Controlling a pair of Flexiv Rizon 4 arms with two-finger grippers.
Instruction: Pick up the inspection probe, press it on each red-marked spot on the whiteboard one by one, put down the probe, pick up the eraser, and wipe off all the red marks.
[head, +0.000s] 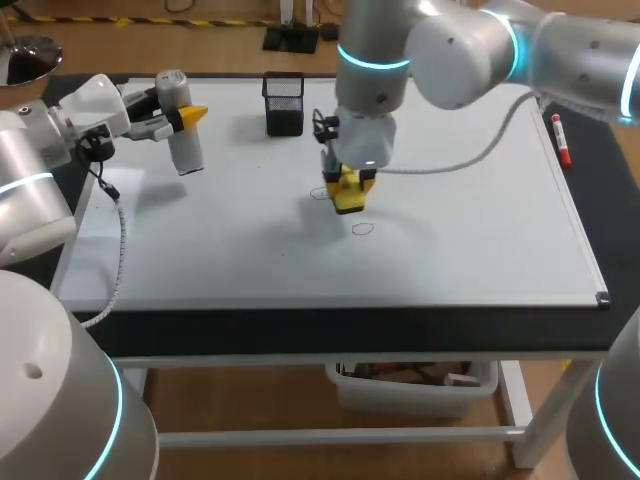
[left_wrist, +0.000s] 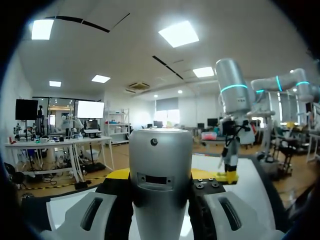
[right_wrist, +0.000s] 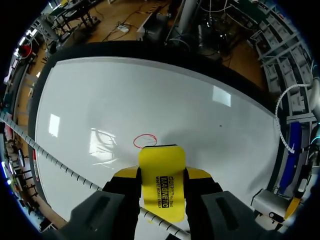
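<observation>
The eraser in the right gripper is yellow with black lettering, the ring just ahead red on the white whiteboard, the left gripper's probe silver-grey.

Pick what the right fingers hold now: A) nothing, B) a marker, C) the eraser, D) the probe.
C: the right gripper is shut on the yellow eraser from both sides, while the probe sits in the left gripper.
</observation>
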